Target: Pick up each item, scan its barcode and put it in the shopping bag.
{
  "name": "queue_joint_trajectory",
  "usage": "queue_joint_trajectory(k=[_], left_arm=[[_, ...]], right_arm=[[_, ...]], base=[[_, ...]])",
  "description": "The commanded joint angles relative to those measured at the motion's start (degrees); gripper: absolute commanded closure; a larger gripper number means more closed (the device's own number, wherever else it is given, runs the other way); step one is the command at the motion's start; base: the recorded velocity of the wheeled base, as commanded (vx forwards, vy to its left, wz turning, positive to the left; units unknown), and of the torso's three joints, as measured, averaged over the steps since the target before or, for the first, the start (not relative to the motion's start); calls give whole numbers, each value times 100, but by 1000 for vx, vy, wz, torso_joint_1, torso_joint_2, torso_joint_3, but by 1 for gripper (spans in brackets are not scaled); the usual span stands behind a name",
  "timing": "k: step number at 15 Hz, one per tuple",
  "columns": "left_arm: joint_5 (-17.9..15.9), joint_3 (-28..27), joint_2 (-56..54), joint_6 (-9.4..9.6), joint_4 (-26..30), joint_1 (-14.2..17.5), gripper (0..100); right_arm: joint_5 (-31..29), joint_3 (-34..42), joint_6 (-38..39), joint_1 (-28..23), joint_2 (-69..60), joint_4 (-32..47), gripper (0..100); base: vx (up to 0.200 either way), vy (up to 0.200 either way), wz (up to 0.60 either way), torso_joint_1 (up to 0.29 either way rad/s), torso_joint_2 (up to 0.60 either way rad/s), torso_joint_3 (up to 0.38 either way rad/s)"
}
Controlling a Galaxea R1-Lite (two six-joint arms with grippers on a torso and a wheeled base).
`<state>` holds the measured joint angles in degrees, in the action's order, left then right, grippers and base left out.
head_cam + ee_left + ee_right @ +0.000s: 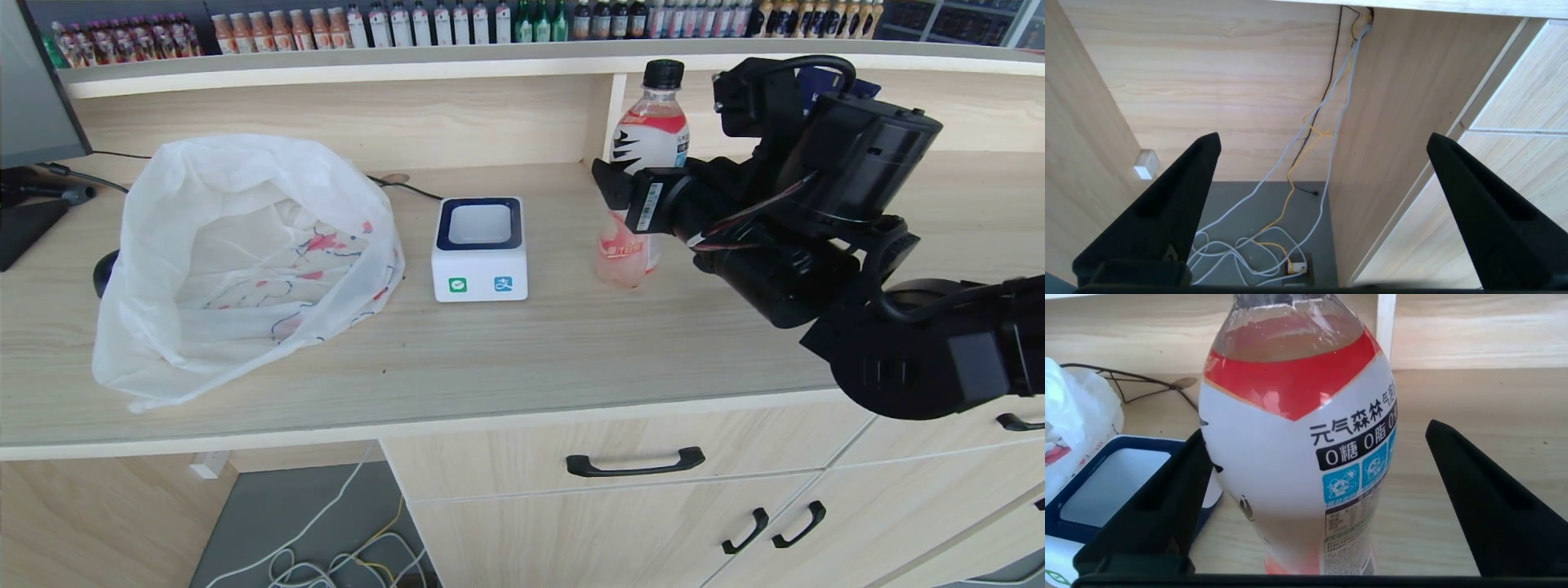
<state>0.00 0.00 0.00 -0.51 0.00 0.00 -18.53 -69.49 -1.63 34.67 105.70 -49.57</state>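
- The bottle [649, 135] stands upright on the light wooden counter [531, 351], to the right of the scanner [480, 249]; it holds a pink drink and has a black cap and a white and red label
- The right gripper [1321, 434] is at the bottle's label height with its fingers apart, one on each side of the bottle; in the right wrist view one finger is just beside the label and the other stands clear of it
- The left gripper [1323, 140] hangs below the counter's level, its fingers spread wide with nothing between them
- The shopping bag [163, 188], thin white plastic with red and blue print, sits at the left of the counter with its mouth open toward the camera, just beside the scanner
- The scanner is a small white box with a dark blue rim around a pale window on top, between bag and bottle
- A raised ledge runs along the back of the counter, and behind it is a long row of drink bottles [490, 20]
- A dark monitor [33, 82] stands at the far left edge
- Under the counter are pale drawers with black handles [635, 464]
- Left of the drawers is an open bay with a grey floor [269, 506], where white and yellow cables [1249, 249] hang down and coil
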Motion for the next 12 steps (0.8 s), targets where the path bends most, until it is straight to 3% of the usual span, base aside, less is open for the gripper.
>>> queue_joint_trajectory(k=[1,12], left_arm=[[0,0,0,-2,0,0,0],[0,0,9,-2,0,0,0]], right_arm=[[-2,-4,-4,-48,64,-9,0],[-2,14,-4,-57,249,-150,0]], base=[[0,0,0,0,0,0],[0,0,0,0,0,0]])
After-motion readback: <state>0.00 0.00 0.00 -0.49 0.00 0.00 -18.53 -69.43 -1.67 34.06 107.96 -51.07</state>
